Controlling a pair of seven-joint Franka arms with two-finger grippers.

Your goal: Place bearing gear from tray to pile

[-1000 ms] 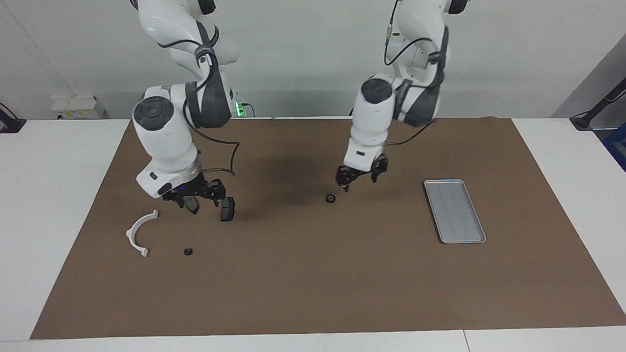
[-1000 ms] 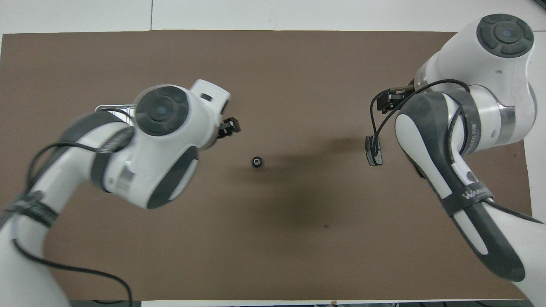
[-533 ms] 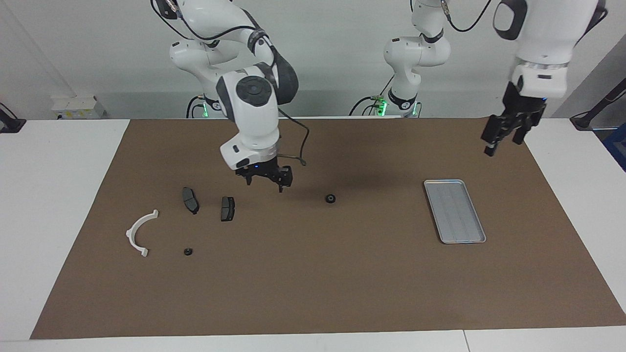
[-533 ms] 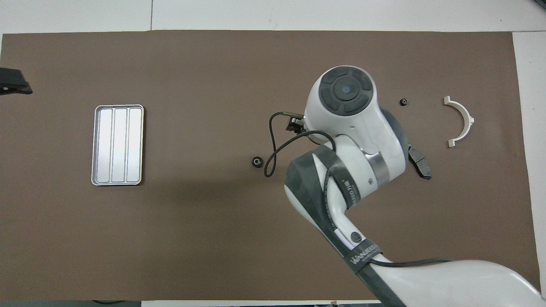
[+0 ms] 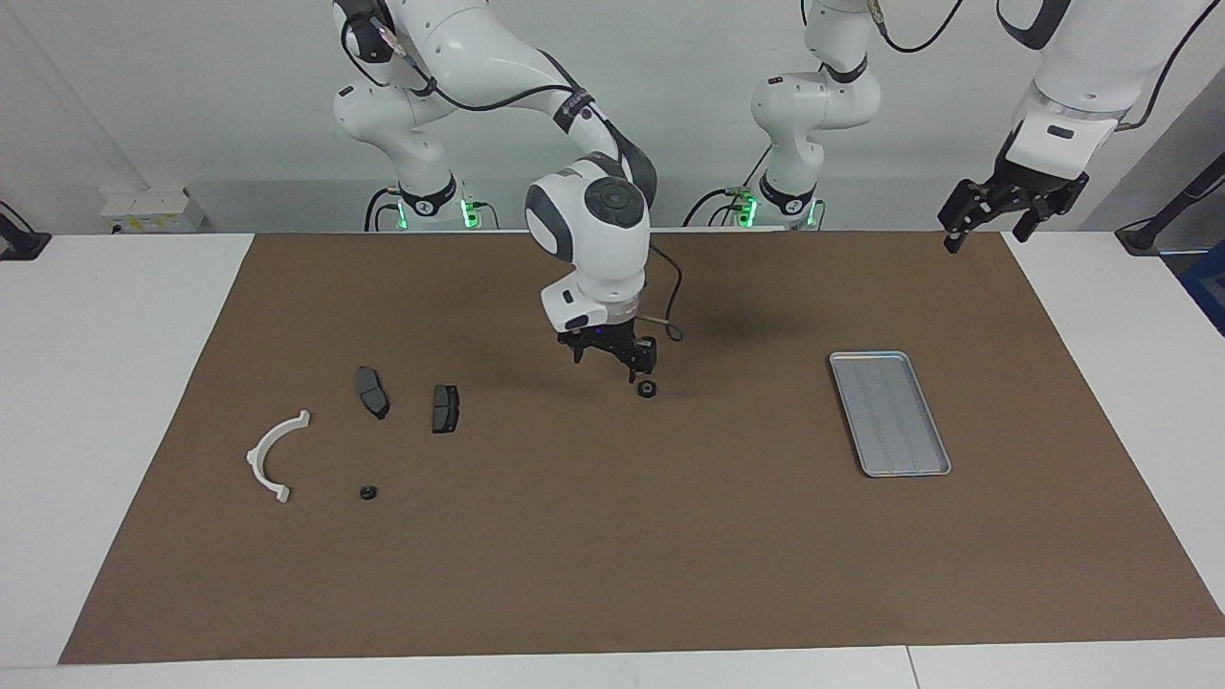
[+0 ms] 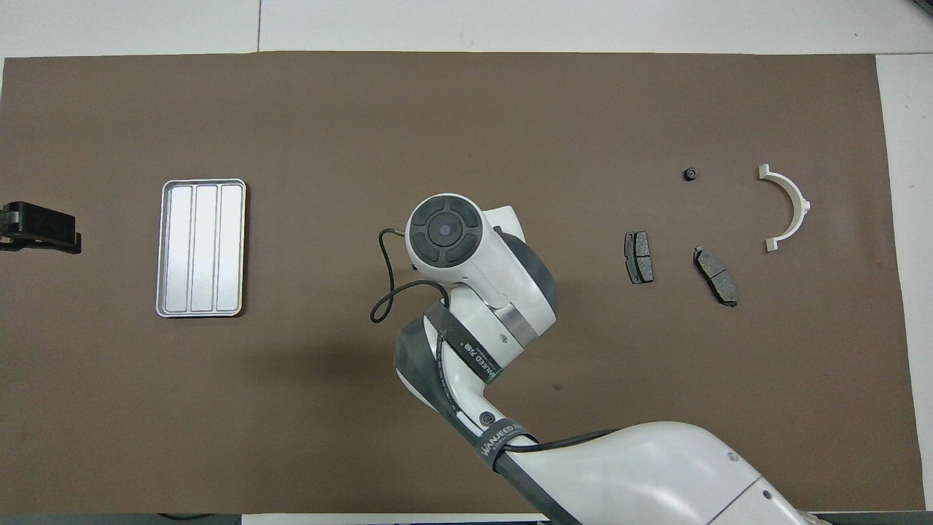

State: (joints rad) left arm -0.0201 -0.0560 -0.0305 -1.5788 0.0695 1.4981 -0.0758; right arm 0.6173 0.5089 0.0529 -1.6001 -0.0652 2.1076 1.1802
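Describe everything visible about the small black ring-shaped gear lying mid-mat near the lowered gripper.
The small black round bearing gear looks like a dark ring with a paler centre, lying flat on the brown mat, roughly mid-table between the flat silver metal tray and the two dark grey brake pads. The right gripper hangs just above and beside it; contact cannot be confirmed. In the overhead view the right arm hides it. Nothing else touches it.
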